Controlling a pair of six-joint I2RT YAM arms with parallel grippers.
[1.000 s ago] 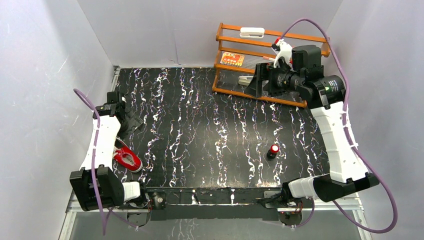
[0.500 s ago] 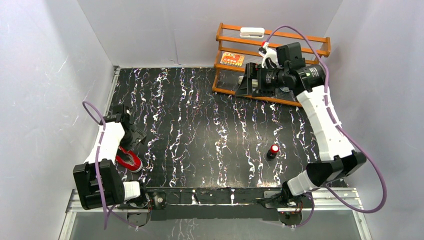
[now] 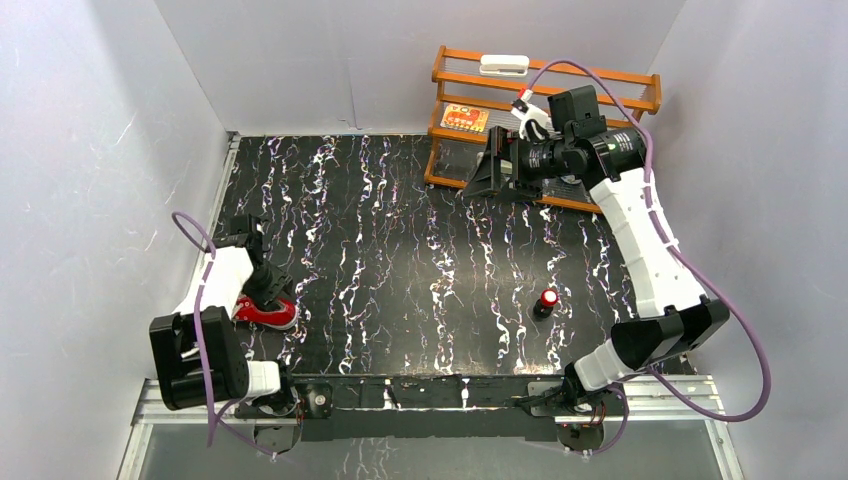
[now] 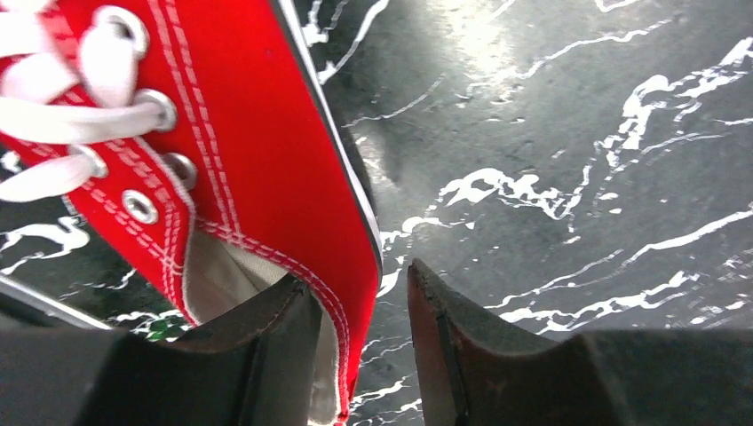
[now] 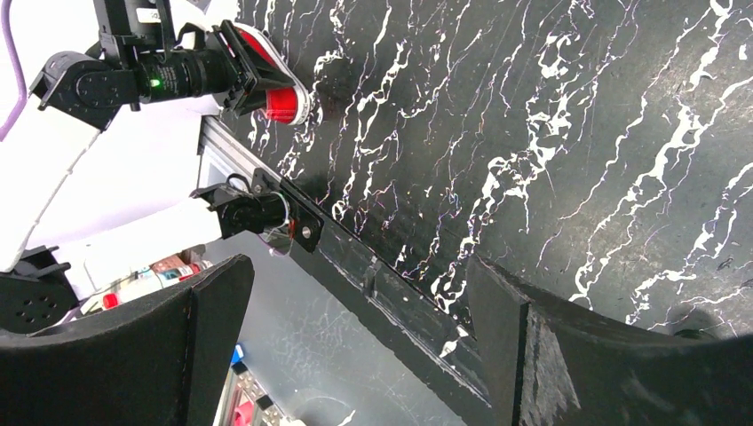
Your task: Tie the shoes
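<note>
The shoes are one small red canvas sneaker [image 3: 268, 312] with a white sole, lying at the table's left front. The left wrist view shows its red side wall [image 4: 266, 160] and loose white laces [image 4: 53, 115] through metal eyelets. My left gripper [image 4: 355, 275] straddles the collar wall near the heel. One finger [image 4: 266, 328] is inside the shoe's opening and the other [image 4: 462, 337] is outside, a narrow gap away from the canvas. In the top view, the left gripper [image 3: 263, 292] is right on the shoe. My right gripper [image 3: 474, 186] hangs open and empty high at the back right, far from the shoe [image 5: 282, 98].
An orange wooden rack [image 3: 610, 75] with small items stands at the back right, just behind the right arm. A small red-and-black cylinder [image 3: 546, 300] stands upright at the right front. White walls enclose the black marbled table [image 3: 400, 260] on three sides.
The left gripper came down onto the shoe and narrowed its jaws around the collar wall; the shoe shifted and turned slightly right. The right arm swung left along the rack.
</note>
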